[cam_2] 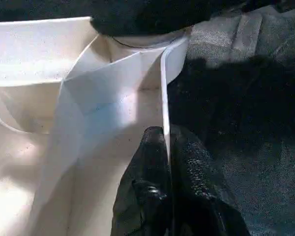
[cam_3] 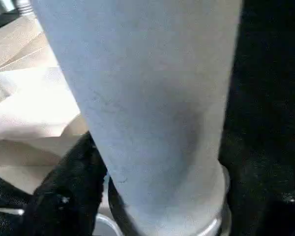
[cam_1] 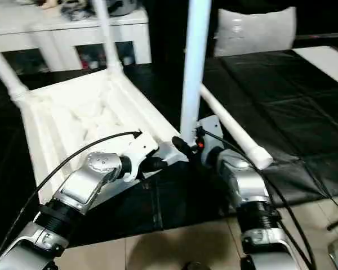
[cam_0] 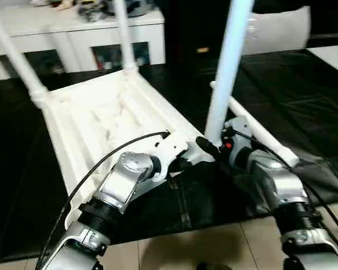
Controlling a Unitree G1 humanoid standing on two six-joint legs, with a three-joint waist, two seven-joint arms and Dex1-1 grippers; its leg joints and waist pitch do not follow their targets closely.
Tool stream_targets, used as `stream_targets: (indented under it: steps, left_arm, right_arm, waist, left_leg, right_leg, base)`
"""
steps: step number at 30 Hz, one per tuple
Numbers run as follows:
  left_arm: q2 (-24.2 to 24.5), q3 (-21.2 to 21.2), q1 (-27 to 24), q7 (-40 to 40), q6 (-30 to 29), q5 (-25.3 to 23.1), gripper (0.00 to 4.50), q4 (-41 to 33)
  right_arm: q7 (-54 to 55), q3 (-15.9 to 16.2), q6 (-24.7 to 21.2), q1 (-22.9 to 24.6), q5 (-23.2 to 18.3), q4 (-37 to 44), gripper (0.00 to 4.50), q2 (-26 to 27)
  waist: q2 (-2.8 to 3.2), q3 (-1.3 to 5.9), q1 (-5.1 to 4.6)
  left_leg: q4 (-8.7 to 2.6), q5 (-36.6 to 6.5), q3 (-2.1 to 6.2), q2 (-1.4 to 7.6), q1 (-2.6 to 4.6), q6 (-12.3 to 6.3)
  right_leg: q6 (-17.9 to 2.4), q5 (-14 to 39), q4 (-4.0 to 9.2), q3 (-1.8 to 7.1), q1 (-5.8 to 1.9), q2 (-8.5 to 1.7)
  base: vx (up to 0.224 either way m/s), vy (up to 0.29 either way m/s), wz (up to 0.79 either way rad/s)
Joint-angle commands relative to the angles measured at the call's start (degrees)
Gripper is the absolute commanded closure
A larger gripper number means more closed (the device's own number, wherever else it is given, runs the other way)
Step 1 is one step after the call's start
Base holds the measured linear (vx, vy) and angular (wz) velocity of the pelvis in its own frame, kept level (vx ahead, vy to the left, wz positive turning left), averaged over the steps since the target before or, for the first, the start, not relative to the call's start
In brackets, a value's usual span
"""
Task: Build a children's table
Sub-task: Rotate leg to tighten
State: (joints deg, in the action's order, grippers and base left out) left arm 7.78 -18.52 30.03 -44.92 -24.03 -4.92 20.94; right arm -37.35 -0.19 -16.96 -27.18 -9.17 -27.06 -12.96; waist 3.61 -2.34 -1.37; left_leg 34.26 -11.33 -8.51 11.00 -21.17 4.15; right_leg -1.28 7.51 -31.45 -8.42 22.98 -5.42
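The children's table top [cam_0: 101,118] lies upside down on the black mat, ribbed underside up. Two white legs [cam_0: 14,53] [cam_0: 124,34] stand upright in its far corner sockets. A third leg [cam_0: 228,62] stands upright at the near right corner, and my right gripper [cam_0: 214,147] is at its base; in the right wrist view that leg [cam_3: 147,88] is very close. My left gripper [cam_2: 166,132] is shut on the thin rim of the top [cam_2: 163,88] right beside that corner. Another leg [cam_0: 259,132] lies loose on the mat to the right.
The black mat [cam_0: 304,95] covers the work table around the top, ending above tan floor tiles [cam_0: 203,247] near me. A white cabinet [cam_0: 73,34] with dark doors stands at the back left. A pale cushion-like thing [cam_0: 276,31] sits at the back right.
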Motion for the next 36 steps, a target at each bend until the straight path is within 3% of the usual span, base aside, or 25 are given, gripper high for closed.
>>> stream_targets:
  steps: [1,3,5,6,9,15,16,17,20,29,31,32,36]
  left_arm:
    - [0.99,-0.50,2.13,-1.54,6.02,-0.27,4.50,0.04]
    - [1.82,-0.81,2.31,-2.56,8.14,-0.50,4.50,1.37]
    - [2.80,-1.41,2.40,-4.11,9.74,-0.61,4.50,2.30]
    - [3.92,-2.05,2.48,-5.86,10.87,-0.69,4.50,2.90]
    - [6.42,-3.42,2.62,-10.51,12.92,-0.36,4.50,2.76]
    - [10.14,-6.25,3.00,-19.21,18.18,-0.05,4.50,3.29]
    - [11.03,-6.99,3.07,-20.82,19.27,-0.34,4.50,3.43]
    - [11.84,-7.83,3.47,-22.70,20.85,-0.58,4.50,4.12]
    - [12.17,-8.38,3.99,-24.17,22.13,-0.63,4.50,4.99]
    - [12.29,-9.86,5.16,-28.18,25.12,-0.20,4.50,6.24]
    - [12.11,-10.02,5.44,-29.08,25.84,-0.09,4.50,6.70]
    - [12.06,-10.09,5.56,-29.21,26.02,-0.13,4.50,6.91]
    - [11.94,-10.14,5.81,-29.26,26.52,-0.26,4.50,7.52]
  right_arm:
    - [-5.50,1.78,0.70,1.48,-1.52,2.54,0.75,-0.96]
    - [-7.78,2.08,1.59,2.14,-1.59,3.17,0.53,-2.56]
    - [-10.05,2.18,2.67,2.62,-1.61,3.45,0.37,-4.18]
    - [-12.65,2.27,4.39,2.99,-1.61,3.63,0.30,-6.00]
    - [-18.18,1.83,6.86,3.42,-2.32,4.10,0.04,-10.14]
    - [-28.26,2.73,8.34,4.26,-3.52,5.68,0.04,-15.73]
    - [-30.41,3.42,8.47,4.49,-3.55,6.27,0.04,-16.82]
    - [-33.18,4.58,8.79,4.65,-3.54,6.55,0.04,-18.22]
    - [-35.91,5.83,9.25,4.72,-3.69,6.55,0.04,-19.38]
    - [-37.52,8.74,9.87,4.21,-1.68,6.06,0.04,-18.84]
    - [-38.31,9.36,9.03,3.87,-1.94,5.63,0.20,-18.84]
    - [-38.50,9.47,8.83,3.80,-2.09,5.54,0.30,-18.90]
    - [-39.65,9.68,7.68,3.71,-2.85,5.55,0.57,-19.16]
  waist:
    - [-0.86,4.08,0.58]
    - [-1.04,4.16,1.38]
    - [-0.95,3.87,1.79]
    - [-0.61,3.90,2.22]
    - [-0.68,3.84,2.68]
    - [-0.48,3.91,3.68]
    - [-0.52,3.97,3.83]
    - [-0.91,4.00,4.25]
    - [-0.69,3.99,4.79]
    - [-1.10,3.99,5.39]
    - [-1.04,4.00,5.46]
    - [-0.74,4.02,5.42]
    - [-0.94,4.02,5.36]
  left_leg:
    - [-3.28,-8.74,-0.06,1.38,-0.41,-8.33]
    - [-3.25,-7.08,-0.08,1.46,-0.58,-8.69]
    - [-3.34,-8.44,-0.26,1.55,-0.25,-8.19]
    - [-3.38,-9.60,-0.27,1.48,0.01,-7.71]
    - [-3.62,-11.00,-0.09,1.88,0.07,-7.19]
    - [-3.56,-10.75,-0.19,2.01,0.27,-7.23]
    - [-3.51,-10.81,-0.22,2.01,0.30,-7.43]
    - [-3.48,-10.02,-0.30,2.18,0.19,-7.90]
    - [-3.48,-9.77,-0.36,2.22,0.30,-7.85]
    - [-3.54,-9.78,-0.40,2.16,0.31,-6.73]
    - [-3.52,-9.64,-0.41,2.20,0.26,-6.89]
    - [-3.50,-9.71,-0.43,2.15,0.27,-6.88]
    - [-3.47,-9.64,-0.46,2.06,0.17,-6.87]
  right_leg:
    - [-8.78,19.01,3.61,2.65,-3.92,-3.22]
    - [-8.84,17.35,3.19,2.71,-4.05,-3.22]
    - [-8.45,19.99,3.48,2.78,-3.70,-3.19]
    - [-7.77,21.81,3.78,2.70,-3.59,-3.20]
    - [-7.86,21.47,3.59,2.81,-3.64,-3.17]
    - [-9.38,18.94,3.14,3.04,-3.52,-3.12]
    - [-9.44,18.71,3.13,3.05,-3.56,-3.10]
    - [-9.88,17.13,2.77,3.24,-3.59,-3.11]
    - [-9.97,17.79,2.76,3.20,-3.52,-3.22]
    - [-9.10,20.48,2.92,3.30,-3.53,-3.36]
    - [-9.04,20.34,2.90,3.31,-3.50,-3.28]
    - [-9.05,19.93,2.95,3.31,-3.49,-3.19]
    - [-8.71,20.61,2.97,3.30,-3.58,-3.15]
  base:
    - [0.000,0.000,0.00]
    - [0.000,0.000,0.00]
    - [0.000,0.000,0.00]
    - [0.000,0.000,0.00]
    - [0.000,0.000,0.00]
    - [0.000,0.000,0.00]
    - [0.000,0.000,0.00]
    - [0.000,0.000,0.00]
    - [0.000,0.000,0.00]
    - [0.000,0.000,0.00]
    - [0.000,0.000,0.00]
    - [0.000,0.000,0.00]
    - [0.000,0.000,0.00]
